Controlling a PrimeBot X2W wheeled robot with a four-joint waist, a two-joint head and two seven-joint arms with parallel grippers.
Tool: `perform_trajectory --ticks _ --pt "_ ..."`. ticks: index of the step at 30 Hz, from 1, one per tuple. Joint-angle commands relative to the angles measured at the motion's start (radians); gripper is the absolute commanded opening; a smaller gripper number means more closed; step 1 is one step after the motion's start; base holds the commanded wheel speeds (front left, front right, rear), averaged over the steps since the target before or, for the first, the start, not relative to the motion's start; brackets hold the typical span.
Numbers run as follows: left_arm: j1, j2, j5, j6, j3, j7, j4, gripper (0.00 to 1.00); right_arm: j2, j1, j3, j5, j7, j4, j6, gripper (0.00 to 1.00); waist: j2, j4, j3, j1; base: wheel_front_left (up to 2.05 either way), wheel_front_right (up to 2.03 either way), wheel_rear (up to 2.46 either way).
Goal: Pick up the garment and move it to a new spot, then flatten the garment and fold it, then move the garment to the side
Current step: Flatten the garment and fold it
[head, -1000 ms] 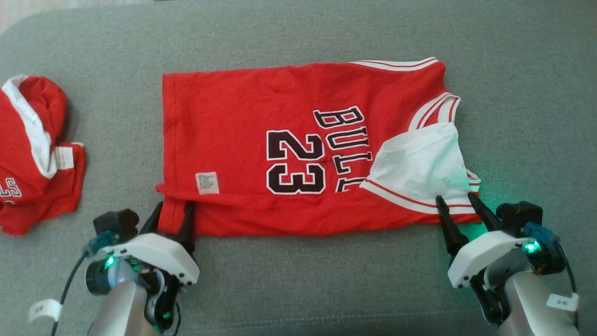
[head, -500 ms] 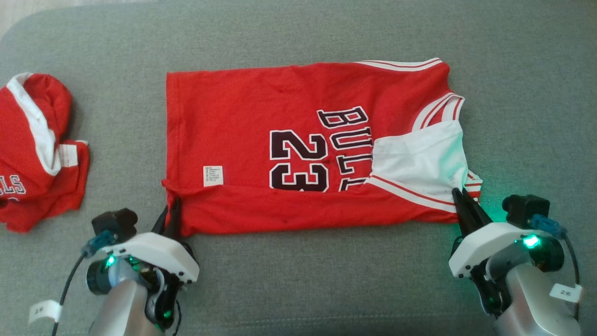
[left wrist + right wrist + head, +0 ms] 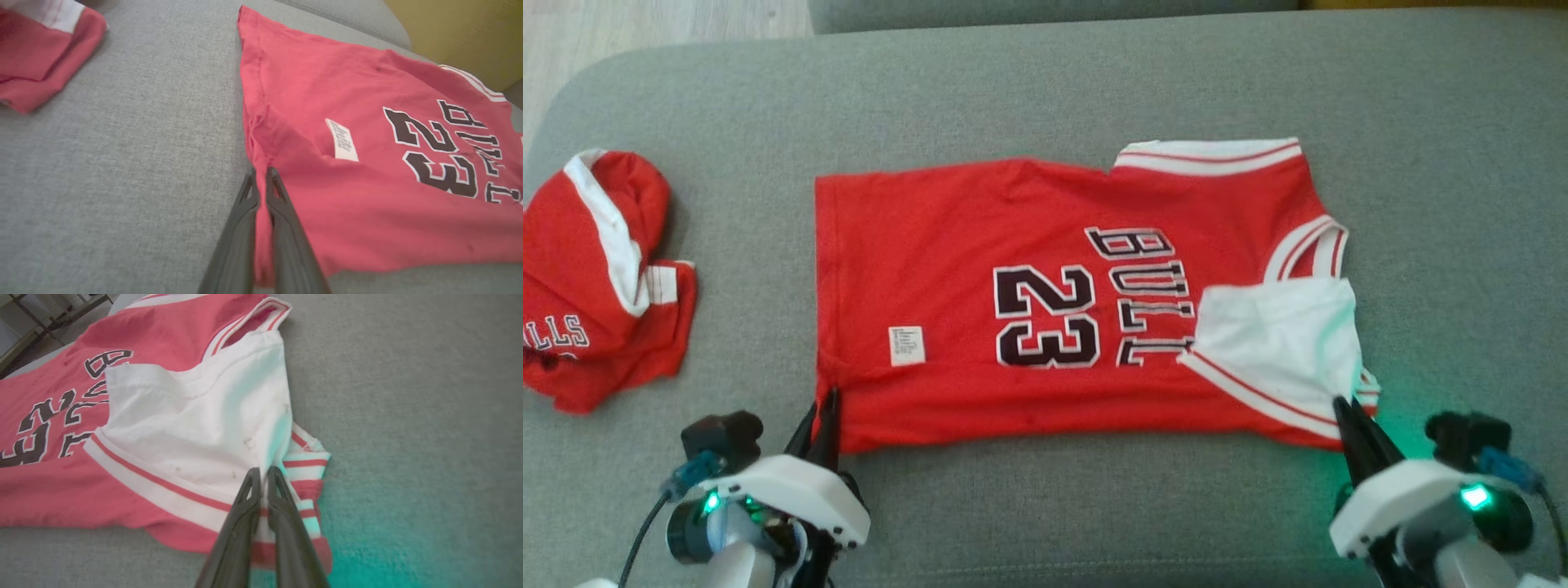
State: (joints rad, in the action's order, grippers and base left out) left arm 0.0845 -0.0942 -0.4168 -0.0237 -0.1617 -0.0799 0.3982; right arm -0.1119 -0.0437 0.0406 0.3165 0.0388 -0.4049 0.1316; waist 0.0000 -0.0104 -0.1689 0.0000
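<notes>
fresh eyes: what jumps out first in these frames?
A red Bulls 23 jersey spread flat in the middle of the grey cushion, one white-lined shoulder flipped over at its right end. The left gripper and right gripper have their fingers shut on its two near corners. A second red garment lies crumpled at far left.

Soft, even daylight everywhere, barely any shadows, just a faint dark edge beside the crumpled red clothes (image 3: 596, 278) on the left. The green light (image 3: 1474, 496) on the right end effector (image 3: 1342, 404) spills a teal glow over the grey cushion (image 3: 388, 547) and the white part of the jersey (image 3: 171, 428). Wrist views look washed out, reds going pinkish, edges stretched.
</notes>
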Motion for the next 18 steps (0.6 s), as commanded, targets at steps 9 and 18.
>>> perform_trajectory --ticks 9,18 --pt "-0.089 -0.044 -0.017 0.05 0.027 0.079 -0.141 0.0 0.019 0.126 -0.044 -0.014 0.071 0.16 -0.001 0.0 0.0 0.009 0.038 0.0 0.0 0.0 0.0" --pt "-0.104 -0.048 -0.004 0.089 0.031 0.075 -0.184 1.0 0.025 0.117 -0.019 -0.046 0.012 0.27 -0.001 1.0 0.0 0.014 0.052 0.0 0.0 0.0 0.0"
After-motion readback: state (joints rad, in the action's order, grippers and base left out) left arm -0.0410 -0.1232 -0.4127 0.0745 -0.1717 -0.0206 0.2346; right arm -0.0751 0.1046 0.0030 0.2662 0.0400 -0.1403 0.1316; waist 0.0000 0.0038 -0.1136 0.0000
